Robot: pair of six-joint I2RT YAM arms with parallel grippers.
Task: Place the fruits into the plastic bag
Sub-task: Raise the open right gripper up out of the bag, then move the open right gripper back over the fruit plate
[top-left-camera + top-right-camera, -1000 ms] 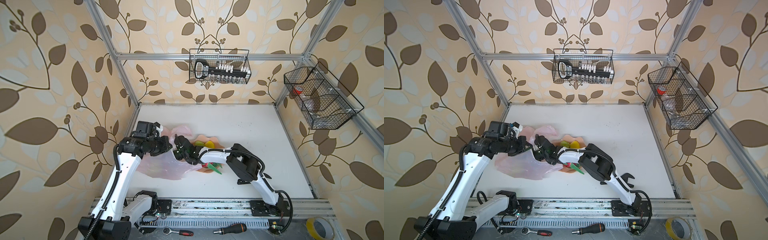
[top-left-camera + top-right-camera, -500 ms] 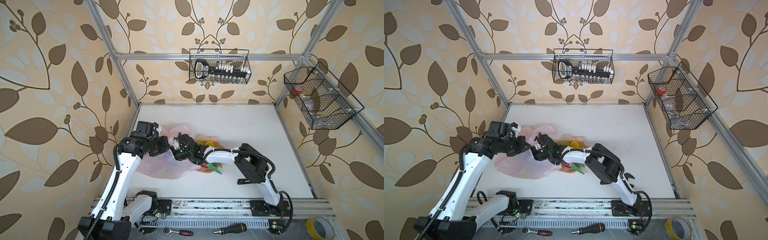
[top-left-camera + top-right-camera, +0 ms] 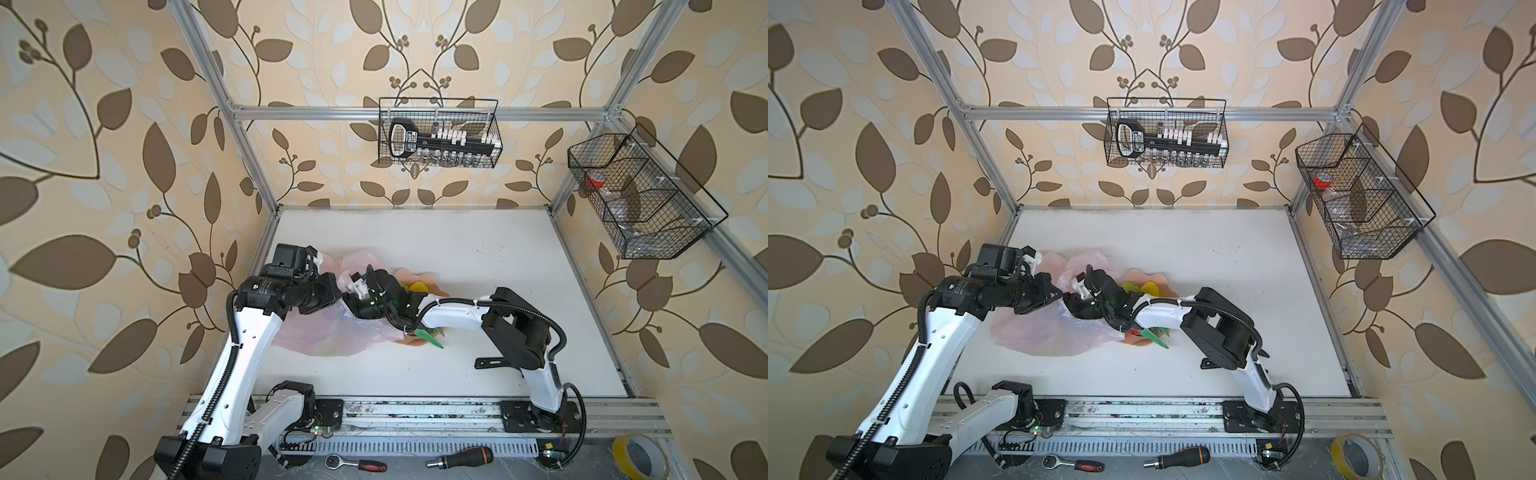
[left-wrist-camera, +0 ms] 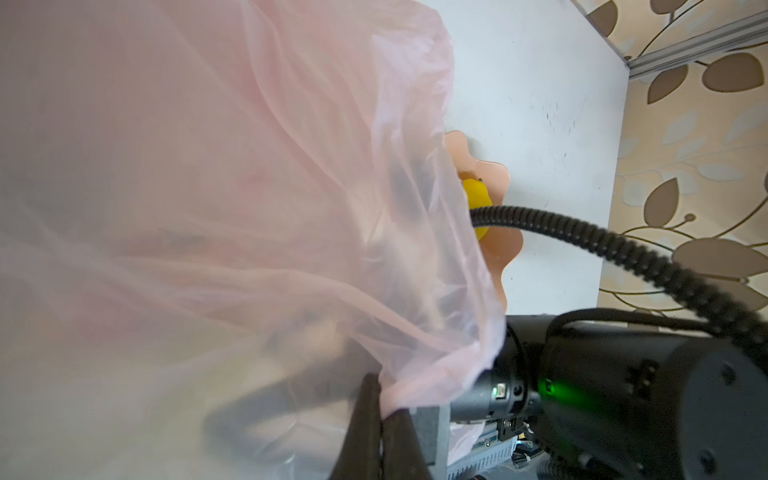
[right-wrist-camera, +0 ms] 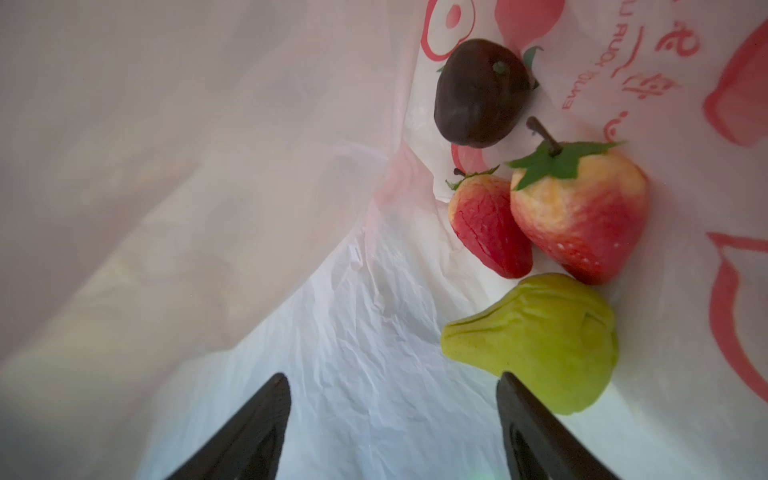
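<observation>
Left jaws pinched shut on the rim of the plastic bag (image 3: 328,332); right jaws spread wide and empty inside it.
Thin and crinkly, the pink bag lies on the white desk (image 3: 478,257). Within it, just past the right jaws, sit a wrinkled green pear (image 5: 540,340), two strawberries (image 5: 488,224) and a dark purple ball (image 5: 482,91). Right of the bag, a yellow fruit (image 3: 417,287) rests in the scalloped peach bowl (image 4: 498,174), mostly hidden by the arm; green pointed scales (image 3: 428,337) poke out beneath.
</observation>
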